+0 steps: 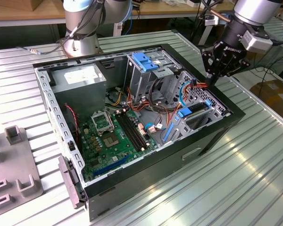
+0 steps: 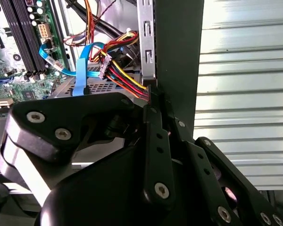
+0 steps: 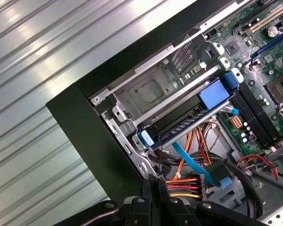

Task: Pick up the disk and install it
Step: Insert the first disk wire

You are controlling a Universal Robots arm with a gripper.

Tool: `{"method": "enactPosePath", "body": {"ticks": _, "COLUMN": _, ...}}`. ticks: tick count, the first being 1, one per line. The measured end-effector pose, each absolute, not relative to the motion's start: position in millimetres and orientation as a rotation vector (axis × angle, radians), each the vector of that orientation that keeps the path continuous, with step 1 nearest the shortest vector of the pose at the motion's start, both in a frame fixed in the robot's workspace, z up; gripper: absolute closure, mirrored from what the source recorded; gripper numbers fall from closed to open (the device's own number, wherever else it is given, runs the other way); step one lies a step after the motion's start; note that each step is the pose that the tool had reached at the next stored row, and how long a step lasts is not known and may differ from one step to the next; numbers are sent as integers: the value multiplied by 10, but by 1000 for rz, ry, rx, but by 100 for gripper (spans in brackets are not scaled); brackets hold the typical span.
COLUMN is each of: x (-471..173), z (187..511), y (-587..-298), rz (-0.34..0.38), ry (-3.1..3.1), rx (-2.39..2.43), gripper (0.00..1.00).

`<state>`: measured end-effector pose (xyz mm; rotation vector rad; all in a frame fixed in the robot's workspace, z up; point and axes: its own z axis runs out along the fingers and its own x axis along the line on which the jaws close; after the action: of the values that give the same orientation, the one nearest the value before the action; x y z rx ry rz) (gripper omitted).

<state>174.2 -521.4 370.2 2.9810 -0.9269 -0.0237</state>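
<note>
On the ribbed surface [image 1: 254,179] the open computer case [image 1: 146,174] already carries the disk [image 3: 179,125], slotted into its corner bay, so my gripper [image 3: 156,184] hovers nearly closed, pinching the coloured wires [image 3: 188,186].

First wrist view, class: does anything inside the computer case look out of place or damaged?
Nothing looks damaged. The coloured wire bundle is held in the fingers, and the blue cable lies loose beside the disk, crowding the gripper.
</note>
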Motion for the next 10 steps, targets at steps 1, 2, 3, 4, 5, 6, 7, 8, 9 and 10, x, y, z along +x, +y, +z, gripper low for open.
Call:
{"method": "enactPosePath", "body": {"ticks": 1, "x": 1726, "z": 3702, "y": -5214, "rz": -24, "ry": -927, "rx": 2981, "gripper": 83}}
{"method": "enactPosePath", "body": {"ticks": 2, "x": 1717, "z": 3702, "y": -5214, "rz": -24, "ry": -927, "rx": 2981, "gripper": 83}}
{"method": "enactPosePath", "body": {"ticks": 3, "x": 1709, "z": 3702, "y": -5214, "rz": -24, "ry": -927, "rx": 2981, "gripper": 83}}
{"method": "enactPosePath", "body": {"ticks": 4, "x": 1698, "z": 3702, "y": -5215, "rz": -24, "ry": -927, "rx": 2981, "gripper": 83}}
{"method": "enactPosePath", "body": {"ticks": 5, "x": 1692, "z": 3702, "y": -5214, "rz": -24, "ry": -927, "rx": 2981, "gripper": 83}}
{"method": "enactPosePath", "body": {"ticks": 6, "x": 1687, "z": 3702, "y": -5214, "rz": -24, "ry": -927, "rx": 2981, "gripper": 83}}
{"method": "enactPosePath", "body": {"ticks": 7, "x": 1682, "z": 3702, "y": -5215, "rz": -24, "ry": -927, "rx": 2981, "gripper": 83}}
{"method": "enactPosePath", "body": {"ticks": 8, "x": 1682, "z": 3702, "y": -5215, "rz": -24, "ry": -927, "rx": 2981, "gripper": 83}}
{"method": "enactPosePath", "body": {"ticks": 9, "x": 1681, "z": 3702, "y": -5214, "rz": -24, "ry": -927, "rx": 2981, "gripper": 83}}
{"method": "enactPosePath", "body": {"ticks": 10, "x": 1681, "z": 3702, "y": -5214, "rz": -24, "ry": -937, "rx": 2978, "gripper": 83}}
